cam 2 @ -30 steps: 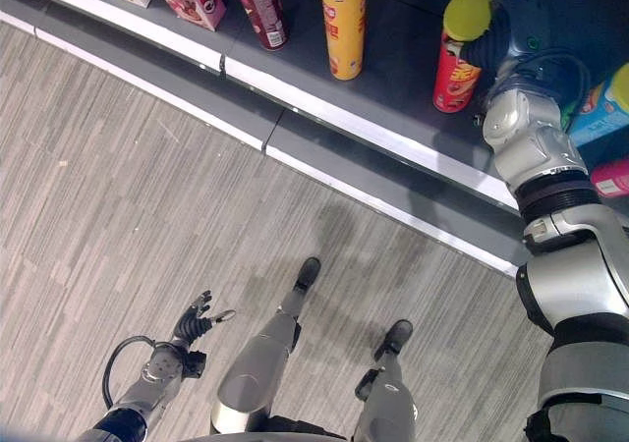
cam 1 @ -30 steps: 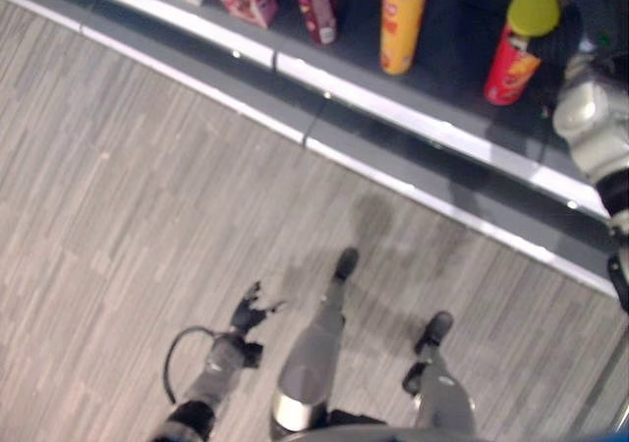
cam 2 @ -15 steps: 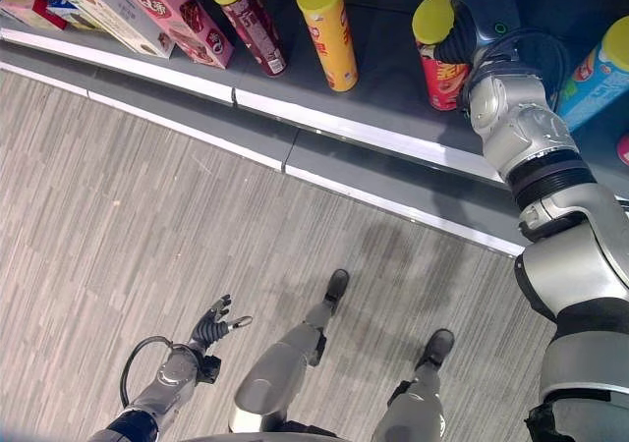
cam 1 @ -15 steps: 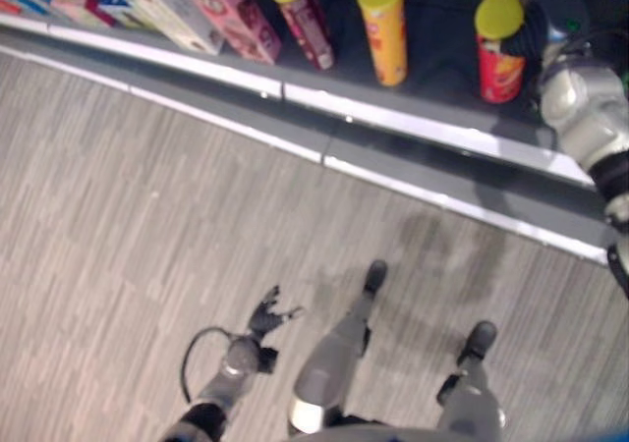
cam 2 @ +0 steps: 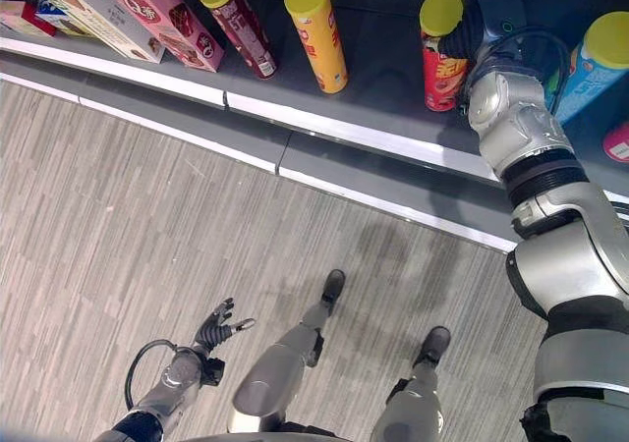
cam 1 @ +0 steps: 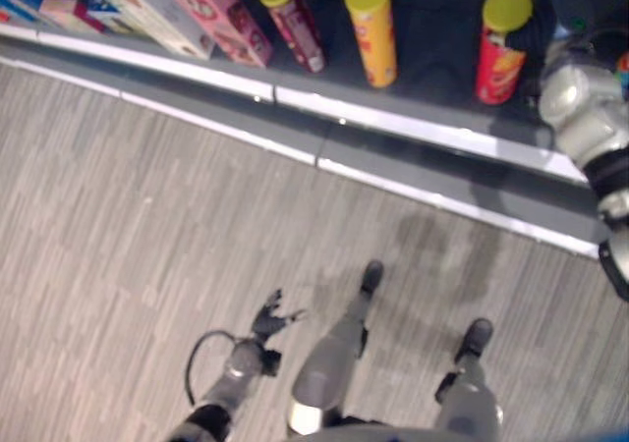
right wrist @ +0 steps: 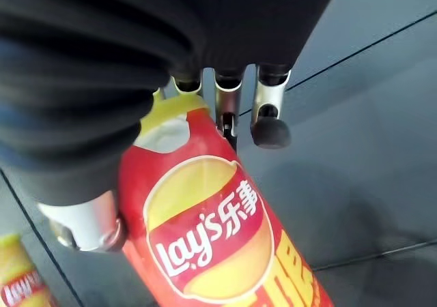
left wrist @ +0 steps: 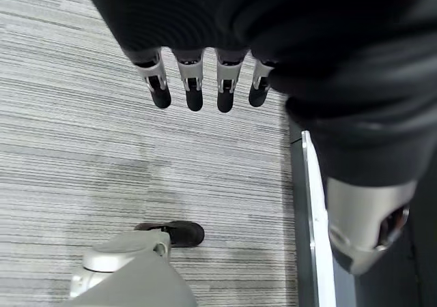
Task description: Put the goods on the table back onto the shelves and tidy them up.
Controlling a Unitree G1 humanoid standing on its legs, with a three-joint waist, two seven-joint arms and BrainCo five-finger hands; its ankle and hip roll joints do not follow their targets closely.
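red chip can (cam 2: 444,64) with a yellow lid stands upright on the dark shelf (cam 2: 383,88), and the right hand (cam 2: 488,15) is at its top, on the side away from the yellow can; in the right wrist view the thumb (right wrist: 82,225) lies against one side of the can (right wrist: 212,232) and the fingers (right wrist: 270,126) reach past its other side near the lid, so the hand is wrapped round the can's upper part, though how firmly the far fingers press cannot be told. taking the red chip can as landmark: a yellow chip can (cam 2: 316,34) stands well apart from it along the shelf, beyond that a dark red can (cam 2: 238,25) with a yellow lid, then a pink box (cam 2: 162,20) and a pale long box (cam 2: 84,15) standing upright near the shelf's front edge. on the opposite side of the red chip can, just past the right arm, stands a blue can (cam 2: 590,69) with a yellow lid, and a pink round item (cam 2: 617,142) shows beside it. the left hand (cam 2: 218,326) hangs low over the grey striped floor (cam 2: 118,226), far from the red chip can, with its fingers (left wrist: 194,92) straight and spread, holding nothing.
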